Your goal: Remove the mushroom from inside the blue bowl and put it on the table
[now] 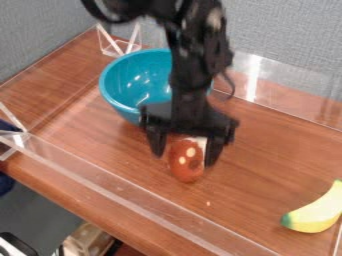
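Note:
The mushroom (187, 162), reddish-brown with a cream patch, lies on the wooden table (74, 100) in front of the blue bowl (131, 88). Nothing shows in the part of the bowl I can see. My gripper (189, 141) points straight down and hangs just above the mushroom. It is open, with one finger on each side and nothing held between them. The arm hides the bowl's right rim.
A yellow banana (315, 210) lies at the table's near right corner. Clear acrylic walls (120, 200) border the tabletop, the front one close to the mushroom. A small clear stand (120, 42) is at the back behind the bowl.

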Controlling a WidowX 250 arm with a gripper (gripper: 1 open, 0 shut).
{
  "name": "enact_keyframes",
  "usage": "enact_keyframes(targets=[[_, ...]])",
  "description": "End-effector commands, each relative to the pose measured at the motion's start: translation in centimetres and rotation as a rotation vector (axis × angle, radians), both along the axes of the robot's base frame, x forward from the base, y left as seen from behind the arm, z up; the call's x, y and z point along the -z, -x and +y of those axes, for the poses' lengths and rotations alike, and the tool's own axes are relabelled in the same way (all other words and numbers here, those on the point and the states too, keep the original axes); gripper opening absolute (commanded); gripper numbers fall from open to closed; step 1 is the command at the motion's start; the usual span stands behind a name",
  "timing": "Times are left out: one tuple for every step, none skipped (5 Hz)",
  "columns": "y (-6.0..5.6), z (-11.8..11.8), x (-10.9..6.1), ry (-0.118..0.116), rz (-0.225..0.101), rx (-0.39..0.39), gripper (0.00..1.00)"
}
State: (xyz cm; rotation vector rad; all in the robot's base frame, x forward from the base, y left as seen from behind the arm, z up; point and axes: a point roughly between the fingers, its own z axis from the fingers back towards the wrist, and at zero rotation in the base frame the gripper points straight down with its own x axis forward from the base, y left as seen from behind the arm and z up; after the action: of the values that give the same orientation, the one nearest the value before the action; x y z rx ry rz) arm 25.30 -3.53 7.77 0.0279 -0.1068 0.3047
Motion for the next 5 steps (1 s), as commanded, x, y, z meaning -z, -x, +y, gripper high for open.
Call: enact_keyframes(targets=[[-0.6, 0.3, -4.5, 0.037, -0.071, -0.024, 1.0], [-1.0, 0.5, -5.2, 0.066, -0.053, -0.021, 1.0], [-1.7, 0.3, -3.0, 0.073, -0.061, 0.005, 1.0], [-2.2, 0.2, -1.2, 0.074, -0.062, 0.021, 1.0], [-2.4, 0.0, 0.3, 0.074, -0.058, 0.026, 1.0]])
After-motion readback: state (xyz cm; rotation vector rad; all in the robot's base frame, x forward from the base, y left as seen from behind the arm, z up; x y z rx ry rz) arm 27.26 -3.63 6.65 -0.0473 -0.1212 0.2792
